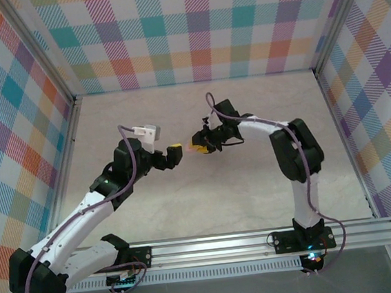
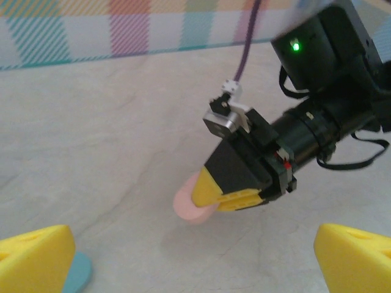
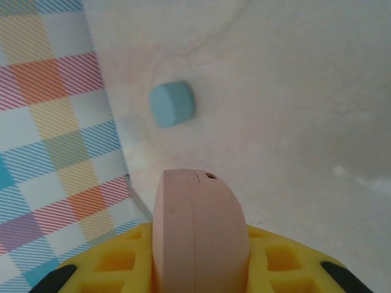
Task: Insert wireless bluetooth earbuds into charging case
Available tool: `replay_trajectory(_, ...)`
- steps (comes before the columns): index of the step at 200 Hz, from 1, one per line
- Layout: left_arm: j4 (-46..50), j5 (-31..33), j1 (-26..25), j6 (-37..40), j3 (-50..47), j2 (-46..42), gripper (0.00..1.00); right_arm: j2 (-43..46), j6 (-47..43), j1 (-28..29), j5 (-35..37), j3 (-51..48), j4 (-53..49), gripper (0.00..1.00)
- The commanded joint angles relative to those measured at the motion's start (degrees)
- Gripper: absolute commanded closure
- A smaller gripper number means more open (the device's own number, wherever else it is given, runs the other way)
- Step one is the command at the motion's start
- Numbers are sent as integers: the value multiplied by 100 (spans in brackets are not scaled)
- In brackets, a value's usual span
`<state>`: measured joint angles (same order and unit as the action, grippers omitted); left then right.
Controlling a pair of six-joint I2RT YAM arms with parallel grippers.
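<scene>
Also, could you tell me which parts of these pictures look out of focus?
Left wrist view: the left pincer's fingers at the bottom corners are blurred, the right pincer sharper. Right wrist view: the pink case is clearer up close, the blue case beyond it soft. Top view: evenly lit, no glare.

Item: surface (image 1: 243, 204), pale marbled sheet, smooth and matt; pink case (image 3: 198, 238), smooth plastic with a satin-matt finish and a fine seam round the shell; blue case (image 3: 173, 104), the same smooth matt plastic; right hand (image 1: 199, 145), yellow moulded plastic fingers (image 3: 275, 262) with ribbed pockets, matt, on a black plastic body; left hand (image 1: 176, 153), like yellow matt plastic; arm shells (image 1: 84, 214), smooth white plastic with black matt joints; rail (image 1: 260, 241), bare brushed metal; walls (image 1: 198, 28), matt plaid print.
</scene>
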<state>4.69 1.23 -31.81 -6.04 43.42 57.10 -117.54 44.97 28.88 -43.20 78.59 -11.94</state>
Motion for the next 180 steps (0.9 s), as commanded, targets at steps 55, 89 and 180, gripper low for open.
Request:
replay_trajectory(55, 146, 583, 449, -661, -277, 53, 0, -1167, -1150, 21, 724, 1442, -1732, 73)
replay_trajectory(89, -16, 583, 491, -713, -527, -163, 0, -1400, -1206, 28, 972, 1665, -2123, 71)
replay_trajectory(180, 685, 542, 509, -499, -379, -588, 0, -1125, -1467, 21, 1909, 1744, -2686, 35)
